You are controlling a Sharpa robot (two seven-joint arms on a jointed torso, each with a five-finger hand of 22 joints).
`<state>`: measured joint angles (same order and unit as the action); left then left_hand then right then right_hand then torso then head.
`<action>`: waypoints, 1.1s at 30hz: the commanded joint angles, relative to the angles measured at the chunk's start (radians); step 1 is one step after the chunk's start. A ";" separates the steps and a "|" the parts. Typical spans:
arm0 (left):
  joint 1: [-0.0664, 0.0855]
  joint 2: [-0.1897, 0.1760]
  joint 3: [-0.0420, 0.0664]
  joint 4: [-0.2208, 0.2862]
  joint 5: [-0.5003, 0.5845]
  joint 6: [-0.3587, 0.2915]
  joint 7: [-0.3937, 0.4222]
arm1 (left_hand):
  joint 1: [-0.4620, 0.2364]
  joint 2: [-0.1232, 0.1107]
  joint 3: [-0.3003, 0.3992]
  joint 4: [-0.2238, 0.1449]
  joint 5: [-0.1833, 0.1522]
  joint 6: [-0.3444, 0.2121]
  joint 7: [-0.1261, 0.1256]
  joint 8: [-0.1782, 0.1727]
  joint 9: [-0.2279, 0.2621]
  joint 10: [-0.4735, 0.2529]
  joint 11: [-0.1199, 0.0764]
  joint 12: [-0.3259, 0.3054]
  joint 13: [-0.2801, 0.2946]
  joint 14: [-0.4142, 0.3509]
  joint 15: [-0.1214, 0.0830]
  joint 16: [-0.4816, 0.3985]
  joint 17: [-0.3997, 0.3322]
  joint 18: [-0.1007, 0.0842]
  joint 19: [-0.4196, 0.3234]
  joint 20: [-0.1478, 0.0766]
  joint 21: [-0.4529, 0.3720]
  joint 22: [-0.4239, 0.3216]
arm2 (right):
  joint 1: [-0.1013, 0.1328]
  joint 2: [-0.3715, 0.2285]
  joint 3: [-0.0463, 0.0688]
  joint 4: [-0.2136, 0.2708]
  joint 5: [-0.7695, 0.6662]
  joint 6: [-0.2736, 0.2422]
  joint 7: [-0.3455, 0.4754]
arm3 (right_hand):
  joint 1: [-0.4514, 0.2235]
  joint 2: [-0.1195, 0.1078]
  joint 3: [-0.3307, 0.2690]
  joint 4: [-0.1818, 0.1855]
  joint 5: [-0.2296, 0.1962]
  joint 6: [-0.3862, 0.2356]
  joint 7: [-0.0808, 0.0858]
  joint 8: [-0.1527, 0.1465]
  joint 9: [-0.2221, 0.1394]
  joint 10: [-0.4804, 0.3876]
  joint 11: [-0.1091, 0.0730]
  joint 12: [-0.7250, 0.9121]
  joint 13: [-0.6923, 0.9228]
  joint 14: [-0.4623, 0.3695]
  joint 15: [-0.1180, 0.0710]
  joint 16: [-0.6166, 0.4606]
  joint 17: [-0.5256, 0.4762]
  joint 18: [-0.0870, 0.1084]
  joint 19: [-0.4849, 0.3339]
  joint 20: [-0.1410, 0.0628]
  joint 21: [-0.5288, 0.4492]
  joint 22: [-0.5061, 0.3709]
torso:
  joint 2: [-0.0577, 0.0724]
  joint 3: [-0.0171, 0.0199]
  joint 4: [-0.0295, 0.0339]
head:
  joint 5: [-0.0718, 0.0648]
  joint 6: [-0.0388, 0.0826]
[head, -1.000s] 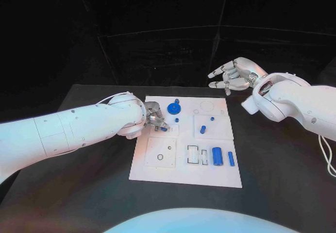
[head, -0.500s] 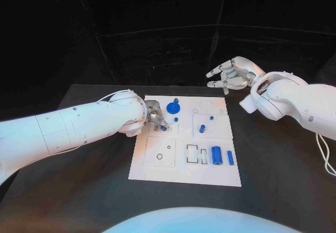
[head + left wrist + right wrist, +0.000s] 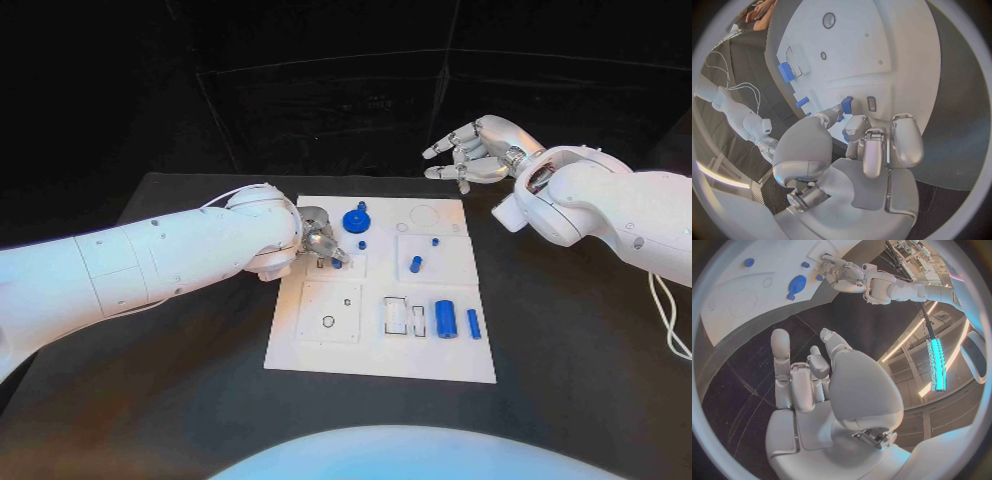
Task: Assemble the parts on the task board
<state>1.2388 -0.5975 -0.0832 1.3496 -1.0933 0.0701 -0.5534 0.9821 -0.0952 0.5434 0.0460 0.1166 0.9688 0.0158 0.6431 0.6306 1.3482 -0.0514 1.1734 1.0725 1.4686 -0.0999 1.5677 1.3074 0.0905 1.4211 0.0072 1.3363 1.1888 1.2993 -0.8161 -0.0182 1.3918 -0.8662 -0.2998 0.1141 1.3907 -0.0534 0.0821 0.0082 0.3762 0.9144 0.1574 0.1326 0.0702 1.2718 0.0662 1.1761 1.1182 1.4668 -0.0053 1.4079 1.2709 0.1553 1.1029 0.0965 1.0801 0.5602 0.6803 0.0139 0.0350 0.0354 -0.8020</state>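
The white task board [image 3: 332, 350] lies mid-table. My left hand [image 3: 319, 243] hovers over its left side and pinches a small blue part [image 3: 336, 262] between thumb and a finger. The left wrist view shows this part [image 3: 847, 105] just beside a small rectangular slot [image 3: 871, 103]. On the board are a blue gear [image 3: 356, 222], a blue peg [image 3: 415, 265], a blue cylinder [image 3: 446, 319] and a blue bar [image 3: 473, 323]. My right hand [image 3: 476, 150] hangs in the air beyond the board's far right corner with its fingers apart and nothing in them; in the right wrist view this hand [image 3: 814, 377] is likewise empty.
Two tiny blue pegs [image 3: 362, 244] [image 3: 436, 242] stand in the board's far half. Outlined rectangular recesses [image 3: 404, 318] lie left of the cylinder. Black table [image 3: 173, 400] surrounds the board. My left forearm [image 3: 144, 265] crosses the table's left side.
My right hand has stayed in place. The left hand has hardly moved, still pinching the small blue part.
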 commanded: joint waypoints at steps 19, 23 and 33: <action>-0.001 -0.015 0.000 0.012 0.018 -0.037 0.000 | -0.099 -0.025 -0.303 0.136 -0.069 0.021 -0.003 -0.003 -0.007 0.004 -0.002 0.002 -0.003 0.102 -0.009 0.003 0.263 -0.011 0.005 -0.006 0.001 0.003 | 0.002 0.002 0.001 -0.001 -0.001 0.007 0.011 | -0.011 0.002 0.005 0.004 0.006 -0.001 0.000 0.003 -0.001 -0.009 0.000 -0.007 -0.009 0.039 -0.006 -0.005 -0.006 0.020 0.000 -0.002 -0.010 -0.009 | -0.001 -0.0014 0.0015 | -0.002 0.003; 0.002 -0.029 0.011 0.031 0.041 -0.066 0.011 | -0.110 -0.035 -0.359 0.171 -0.071 0.017 -0.003 -0.005 -0.007 -0.004 -0.003 -0.010 -0.016 0.102 -0.011 0.003 0.263 -0.011 0.003 -0.008 -0.003 -0.001 | 0.002 0.002 0.001 -0.003 -0.001 0.007 0.012 | -0.011 0.002 0.005 0.004 0.006 -0.001 0.000 0.003 -0.001 -0.009 0.000 -0.007 -0.009 0.039 -0.006 -0.005 -0.006 0.020 0.000 -0.002 -0.010 -0.009 | -0.002 -0.0009 0.0014 | -0.002 0.004; 0.029 -0.072 0.090 0.069 0.121 -0.029 0.049 | -0.009 -0.010 -0.462 0.222 -0.070 -0.139 0.059 -0.104 -0.053 -0.183 0.050 -0.237 -0.267 0.099 0.030 -0.003 0.252 0.008 -0.055 0.015 -0.094 -0.122 | 0.002 0.004 0.001 -0.009 0.006 -0.001 0.022 | -0.014 0.002 0.005 0.005 0.006 -0.002 0.000 0.003 -0.002 -0.008 0.000 -0.006 -0.008 0.040 -0.006 -0.004 -0.003 0.019 0.001 -0.002 -0.010 -0.008 | -0.001 -0.0012 0.0011 | -0.002 0.013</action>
<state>1.2626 -0.6640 0.0043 1.4150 -1.0324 0.0219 -0.5376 0.9692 -0.1059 0.0852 0.2674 0.0502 0.8395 0.0717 0.5452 0.5813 1.1732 -0.0040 0.9449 0.8151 1.4651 -0.0741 1.5676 1.3074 0.0914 1.3703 0.0218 1.2460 1.0715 1.2992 -0.8128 -0.0182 1.3832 -0.8650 -0.2978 0.1194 1.3868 -0.0496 0.0849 0.0111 0.3761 0.9144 0.1575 0.1326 0.0703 1.2718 0.0662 1.1722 1.1096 1.4668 -0.0052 1.4079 1.2673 0.1553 1.1029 0.0964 1.0721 0.5510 0.6790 0.0129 0.0355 0.0348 -0.7900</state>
